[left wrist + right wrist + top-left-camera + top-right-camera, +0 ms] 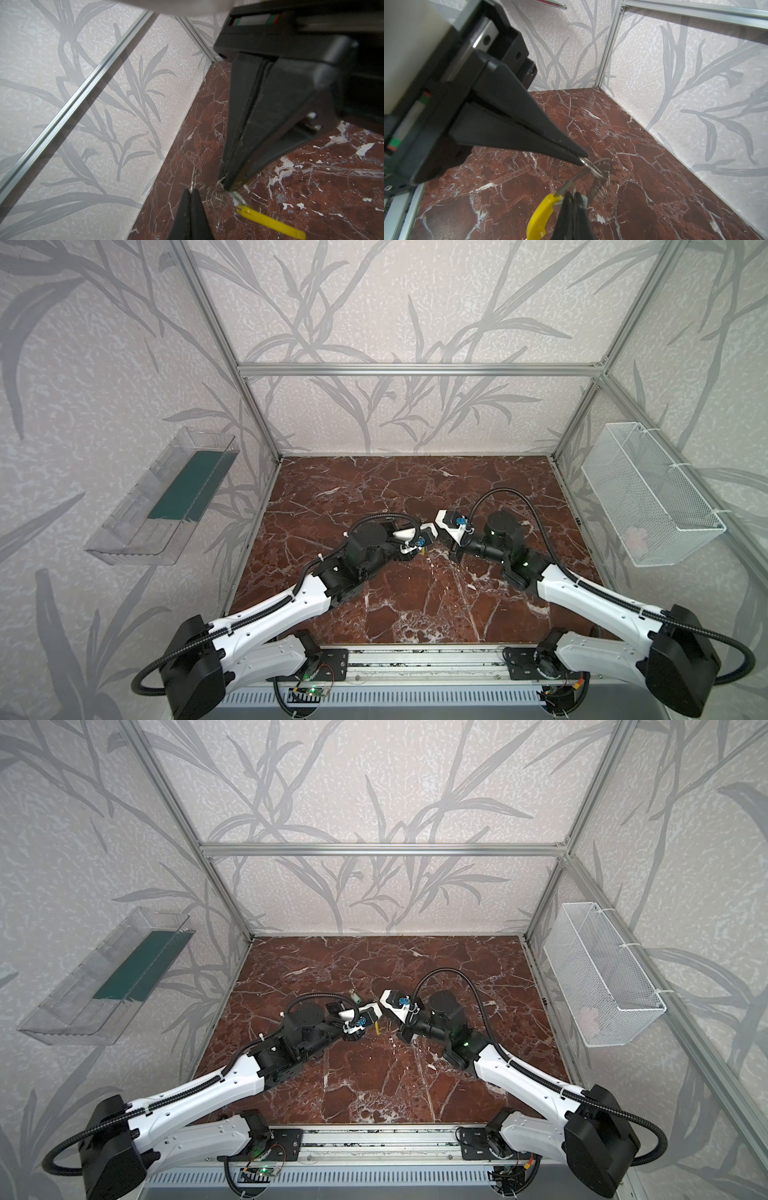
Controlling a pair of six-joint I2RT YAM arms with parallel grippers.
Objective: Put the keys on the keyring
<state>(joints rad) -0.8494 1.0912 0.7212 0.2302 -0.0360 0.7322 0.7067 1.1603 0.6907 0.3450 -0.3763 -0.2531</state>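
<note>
Overhead, your left arm [291,601] and right arm [582,593] meet above the red marble table [374,489]. In a top view the large thin grey metal keyring [377,1027] shows only its bright yellow sleeve between them, and a small pale green key [353,995] sits apart beyond the left wrist.

From the left wrist, your left pincer [190,192] is clamped on a thin wire loop [194,176]. The right pincer [225,185] is nipped shut on the keyring beside the sleeve.

From the right wrist, a toothed metal blade [602,172] hangs near both tips; whether it is threaded is unclear. At least one key, by the look of it, has yet to go on.
</note>
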